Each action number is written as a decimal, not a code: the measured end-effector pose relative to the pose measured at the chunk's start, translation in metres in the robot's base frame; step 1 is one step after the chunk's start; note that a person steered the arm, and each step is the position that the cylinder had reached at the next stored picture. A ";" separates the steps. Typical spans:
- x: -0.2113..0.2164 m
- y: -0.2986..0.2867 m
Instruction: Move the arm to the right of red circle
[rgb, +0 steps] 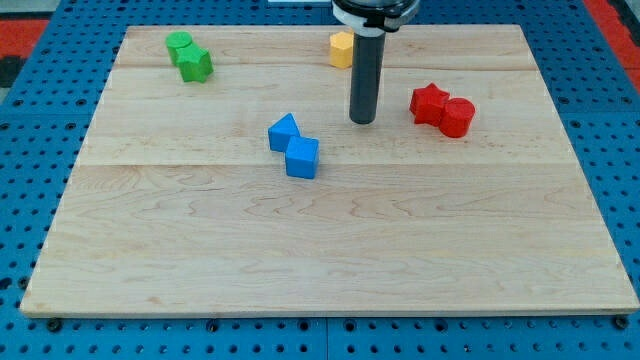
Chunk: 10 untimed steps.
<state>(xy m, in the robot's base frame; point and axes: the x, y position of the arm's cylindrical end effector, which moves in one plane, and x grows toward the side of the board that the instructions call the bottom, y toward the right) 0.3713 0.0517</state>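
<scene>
**Red circle near the right edge, tip to its left**

Wooden board (330, 250) lies on a blue pegboard (40, 90). Toward the right edge, in the upper half, the red circle (457, 117) touches a red star (429, 103) on its left. My tip (362, 121) stands left of the star, apart from it, between the red pair and the blue pair. I carry no pincer, only the rod, so nothing is grasped. A blue triangle-like block (283, 132) touches a blue cube (302, 158) near the centre. A yellow block (342, 49) sits at the top edge behind the rod. Two green blocks (189, 56) touch near the top-left corner.
</scene>
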 end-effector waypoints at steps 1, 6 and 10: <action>0.000 0.008; 0.053 0.058; -0.017 0.132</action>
